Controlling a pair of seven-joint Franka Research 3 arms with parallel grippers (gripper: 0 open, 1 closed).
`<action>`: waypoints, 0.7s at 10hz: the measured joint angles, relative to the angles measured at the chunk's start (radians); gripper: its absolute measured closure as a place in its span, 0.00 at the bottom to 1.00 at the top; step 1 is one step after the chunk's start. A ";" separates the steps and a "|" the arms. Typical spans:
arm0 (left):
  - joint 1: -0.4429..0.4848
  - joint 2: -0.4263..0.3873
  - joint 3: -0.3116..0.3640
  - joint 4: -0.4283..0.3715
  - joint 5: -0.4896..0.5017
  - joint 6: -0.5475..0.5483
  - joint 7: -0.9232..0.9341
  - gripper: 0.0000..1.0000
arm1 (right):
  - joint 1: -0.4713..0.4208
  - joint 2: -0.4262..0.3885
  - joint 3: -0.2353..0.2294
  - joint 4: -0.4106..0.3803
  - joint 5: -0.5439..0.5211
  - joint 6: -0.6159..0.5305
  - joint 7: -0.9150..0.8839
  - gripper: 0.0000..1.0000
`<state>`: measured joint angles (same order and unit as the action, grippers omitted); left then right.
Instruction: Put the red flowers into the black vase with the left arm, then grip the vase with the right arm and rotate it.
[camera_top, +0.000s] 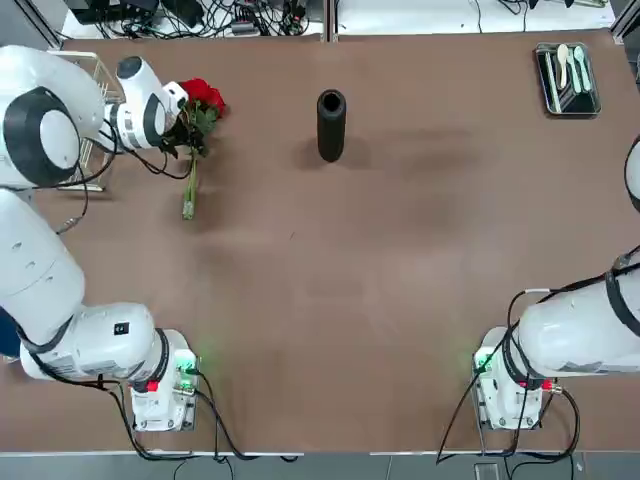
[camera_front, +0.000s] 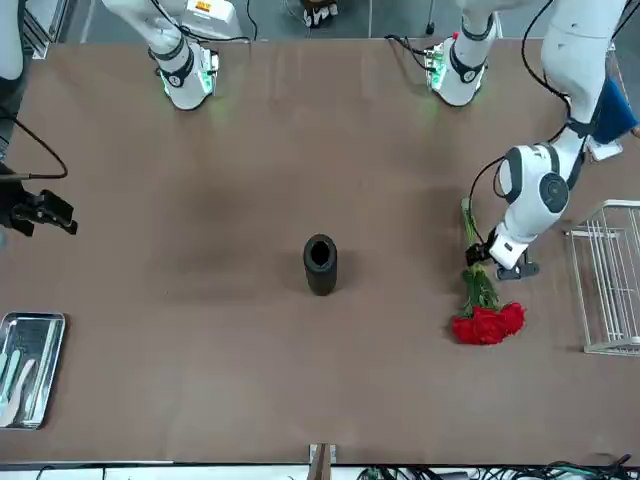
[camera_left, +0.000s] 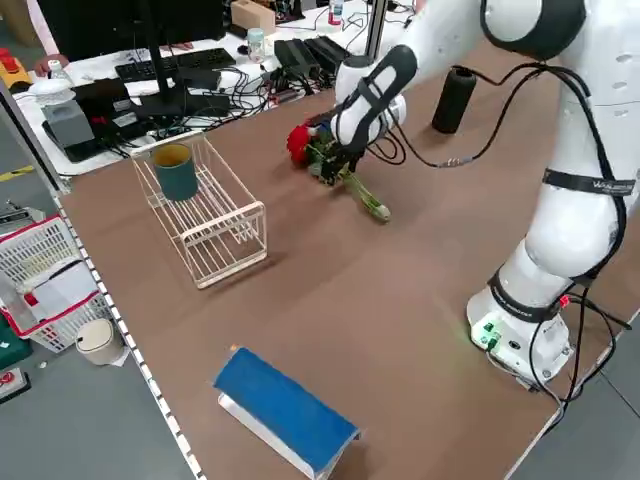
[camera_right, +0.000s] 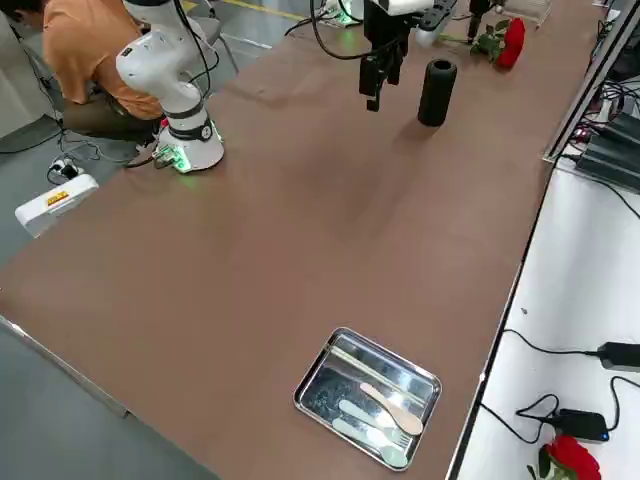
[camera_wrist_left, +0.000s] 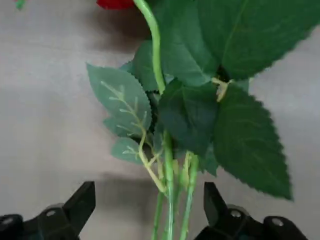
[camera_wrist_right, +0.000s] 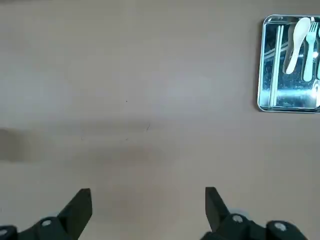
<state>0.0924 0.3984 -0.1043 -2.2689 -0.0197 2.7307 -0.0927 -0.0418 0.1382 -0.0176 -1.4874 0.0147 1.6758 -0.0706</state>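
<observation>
Where the wire rack (camera_left: 262, 225) marks the left side of the table, the dark green cup (camera_left: 176, 178) stands in it. Just to the right, the left gripper (camera_wrist_left: 149, 192) is over the red flowers (camera_top: 205, 94), its fingers wide apart on either side of the green stems (camera_wrist_left: 170, 207), with no grip visible. The flowers lie on the table, blooms toward the far edge and stem ends toward the robot's bases.

Handling: the bunch is probably light, with fairly stiff stems and soft, flexible leaves. Take hold of the bundled stems below the leaves and leave the lower ends free for insertion. Avoid clamping the leaves or blooms, which may crush or snag; thin stems may also roll or slip if gripped unevenly.

Farther right, the black vase (camera_top: 331, 126) stands upright, well apart from the flowers, its mouth unoccupied. It may tip if the stems strike its rim. For the later rotation, grip its side wall squarely.

At the right, the right gripper (camera_wrist_right: 148, 192) is above the table with its fingers wide and holding nothing. Beyond it lies the metal tray (camera_top: 573, 113) with cutlery (camera_top: 562, 66).
</observation>
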 joint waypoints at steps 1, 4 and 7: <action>0.000 0.007 0.000 0.000 0.000 0.002 -0.005 0.11 | 0.000 0.000 0.000 0.000 0.000 0.000 0.000 0.00; 0.000 0.045 0.001 0.000 0.000 0.059 -0.006 0.22 | 0.000 0.000 0.000 0.000 0.000 0.000 0.000 0.00; 0.002 0.037 0.001 0.005 0.000 0.060 -0.006 0.67 | 0.000 0.000 0.000 0.000 0.000 0.000 0.000 0.00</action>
<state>0.0940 0.4356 -0.1030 -2.2637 -0.0197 2.7905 -0.0985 -0.0420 0.1382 -0.0180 -1.4874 0.0147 1.6758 -0.0706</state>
